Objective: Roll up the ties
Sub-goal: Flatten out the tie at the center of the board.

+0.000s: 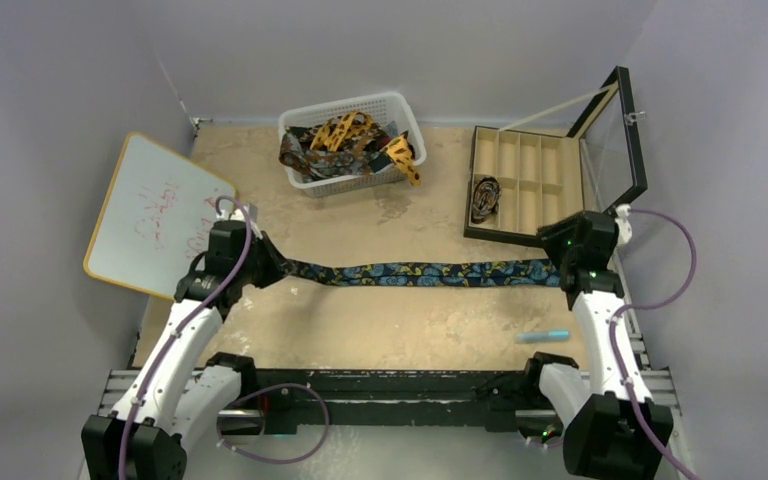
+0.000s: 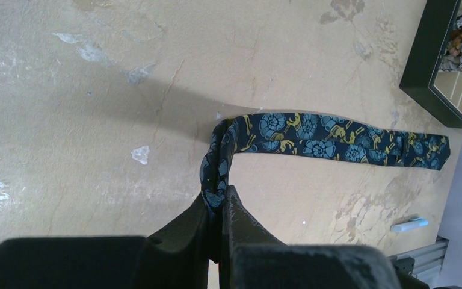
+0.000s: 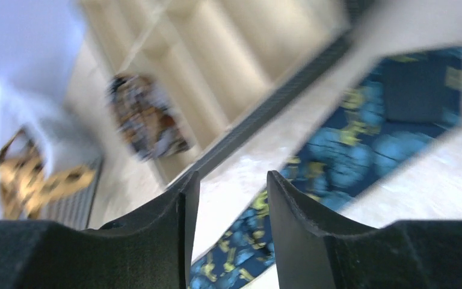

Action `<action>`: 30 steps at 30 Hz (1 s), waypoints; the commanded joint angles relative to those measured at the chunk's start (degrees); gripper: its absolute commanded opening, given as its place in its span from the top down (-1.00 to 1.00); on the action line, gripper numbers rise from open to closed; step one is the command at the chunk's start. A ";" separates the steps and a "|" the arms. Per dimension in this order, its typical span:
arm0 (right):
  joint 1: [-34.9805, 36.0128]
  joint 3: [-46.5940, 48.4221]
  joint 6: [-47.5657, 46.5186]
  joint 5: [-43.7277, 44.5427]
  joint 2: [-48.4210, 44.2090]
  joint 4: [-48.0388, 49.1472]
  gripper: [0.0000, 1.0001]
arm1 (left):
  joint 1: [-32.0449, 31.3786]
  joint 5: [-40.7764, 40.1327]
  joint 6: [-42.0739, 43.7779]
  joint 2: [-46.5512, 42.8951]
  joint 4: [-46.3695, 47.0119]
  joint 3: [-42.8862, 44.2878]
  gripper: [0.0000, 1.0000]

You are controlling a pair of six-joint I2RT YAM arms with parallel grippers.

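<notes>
1. Table [image 1: 390, 330]: tan and scuffed. The wrist views show cracks and pale patches that the top view washes out.
2. Whiteboard [image 1: 155, 215]: at the left edge, seen in the top view only. The red scribble is unreadable.
3. Display box [image 1: 532, 170]: black frame, glass lid up, beige ribbed compartments. The left wrist view crops it to one corner.
4. Basket [image 1: 345, 103]: white plastic mesh, back centre. It holds tangled orange-yellow and brown ties [image 1: 350, 140]; I can't count them.
5. Navy tie [image 1: 420, 273]: flat strip with a blue-gold shell print, lying across mid-table between the arms. The top view hides its wide end under the right arm. The right wrist view shows that end on the table, blurred.
6. Left gripper [image 2: 219, 201]: clamped on the tie's narrow end, fabric bunched and twisted up between the fingers. The pinch is clear only in its own camera.
7. Right gripper [image 3: 231, 180]: fingers moderately apart, nothing between them, above the wide end.
8. Rolled tie [image 1: 485, 198]: in the box's leftmost compartment, near end. Smeared in the right wrist view.
9. Blue stick [image 1: 542, 336]: on the table by the right arm, apart from the tie. Too small to identify.
</notes>
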 commanded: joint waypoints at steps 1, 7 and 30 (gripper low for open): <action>0.74 1.52 -14.70 -27.31 0.71 14.07 -0.03 | 0.40 -1.38 -1.60 1.04 0.70 -0.16 0.92; 13.77 2.04 -19.09 -25.58 2.23 15.14 -0.20 | 0.40 -7.82 -4.68 0.71 -3.70 0.62 -0.07; 2.20 -0.03 -3.58 0.62 17.06 3.35 0.09 | 0.40 -3.25 -2.76 -2.55 -1.92 2.60 -0.63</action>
